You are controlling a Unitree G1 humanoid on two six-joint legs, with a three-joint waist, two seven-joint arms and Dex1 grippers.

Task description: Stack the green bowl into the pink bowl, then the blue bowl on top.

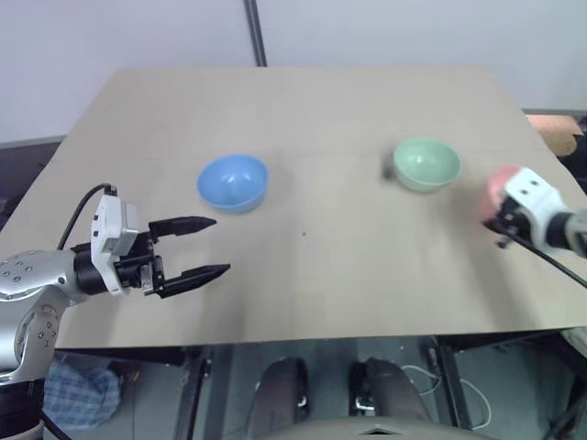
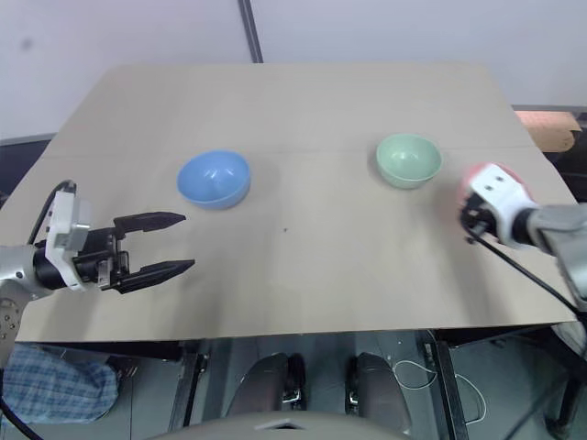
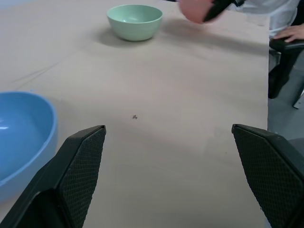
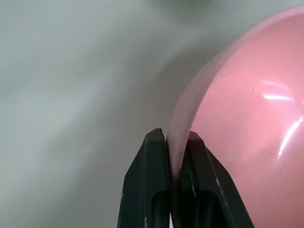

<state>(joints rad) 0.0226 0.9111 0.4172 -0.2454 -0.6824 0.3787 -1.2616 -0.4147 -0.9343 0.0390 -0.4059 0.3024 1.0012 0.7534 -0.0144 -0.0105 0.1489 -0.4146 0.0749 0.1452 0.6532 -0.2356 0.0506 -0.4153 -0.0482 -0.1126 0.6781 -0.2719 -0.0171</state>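
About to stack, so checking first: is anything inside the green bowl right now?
Nothing shows inside the green bowl: its inner wall and most of the floor look bare. The near rim hides a strip of the floor. The pink bowl is pinched by the right pincer.

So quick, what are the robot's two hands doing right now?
Left gripper: open, holding nothing, near the blue bowl.
Right gripper: shut on the pink bowl's rim.
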